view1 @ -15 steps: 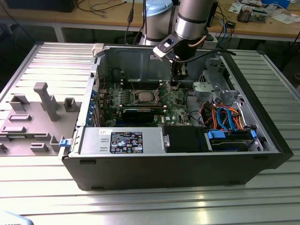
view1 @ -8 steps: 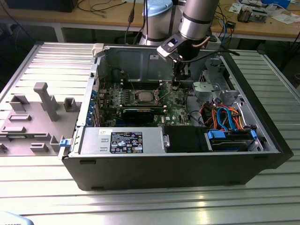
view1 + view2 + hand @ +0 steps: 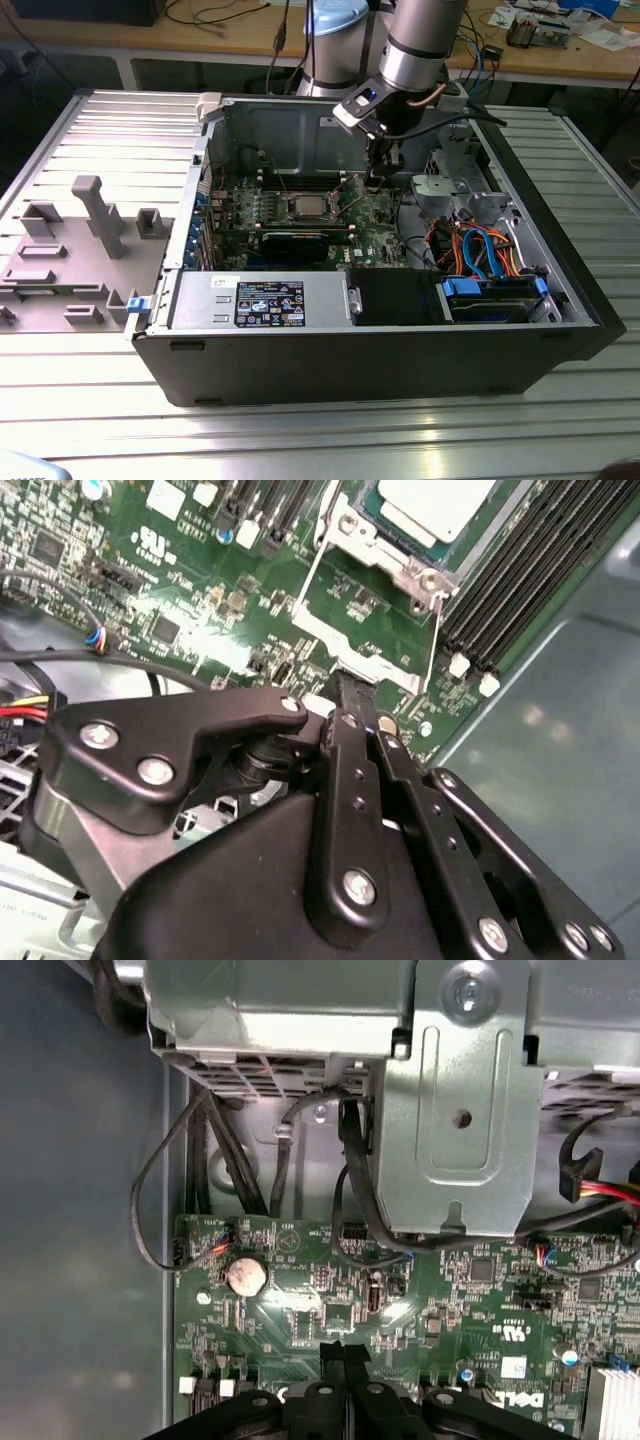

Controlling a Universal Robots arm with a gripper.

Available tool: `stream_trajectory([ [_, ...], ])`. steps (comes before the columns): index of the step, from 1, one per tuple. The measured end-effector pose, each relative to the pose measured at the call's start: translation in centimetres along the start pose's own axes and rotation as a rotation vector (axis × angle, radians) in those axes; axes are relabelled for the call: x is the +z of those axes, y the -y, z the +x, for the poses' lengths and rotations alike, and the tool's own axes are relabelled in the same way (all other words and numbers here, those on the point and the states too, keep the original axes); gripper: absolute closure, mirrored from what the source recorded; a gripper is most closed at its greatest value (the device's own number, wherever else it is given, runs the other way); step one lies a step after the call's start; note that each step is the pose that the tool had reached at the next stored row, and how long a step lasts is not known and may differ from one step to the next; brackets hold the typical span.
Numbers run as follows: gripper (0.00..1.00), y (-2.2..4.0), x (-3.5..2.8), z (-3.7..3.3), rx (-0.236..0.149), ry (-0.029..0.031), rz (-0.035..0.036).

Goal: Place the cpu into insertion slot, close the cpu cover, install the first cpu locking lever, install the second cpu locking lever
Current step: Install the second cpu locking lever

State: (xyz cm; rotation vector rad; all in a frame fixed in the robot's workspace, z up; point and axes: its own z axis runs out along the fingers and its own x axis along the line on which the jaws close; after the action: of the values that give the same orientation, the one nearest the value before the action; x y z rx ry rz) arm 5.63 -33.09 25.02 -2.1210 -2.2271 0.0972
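The gripper has its closed fingers at the edge of the cpu cover, which is standing open beside the insertion slot where the cpu is sitting, near the green board's middle.

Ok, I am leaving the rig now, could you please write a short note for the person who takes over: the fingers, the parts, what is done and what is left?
Gripper: fingers together, tips at the free edge of the cpu cover; whether they pinch it cannot be told.
Cpu: seated in the insertion slot.
Cover: open, swung away from the slot, green board showing through its window.
Done: cpu placed.
Left: close the cover, install both locking levers.
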Motion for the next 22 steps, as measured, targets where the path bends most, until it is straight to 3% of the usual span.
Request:
stream_trajectory([
  [5,0.89,1.62,0.14,0.07,0.0,0.0001,-0.0017],
  [11,0.89,1.79,0.16,0.09,0.0,0.0001,-0.0019],
  [22,0.89,3.63,0.33,0.17,0.0,0.0001,-0.0023],
])
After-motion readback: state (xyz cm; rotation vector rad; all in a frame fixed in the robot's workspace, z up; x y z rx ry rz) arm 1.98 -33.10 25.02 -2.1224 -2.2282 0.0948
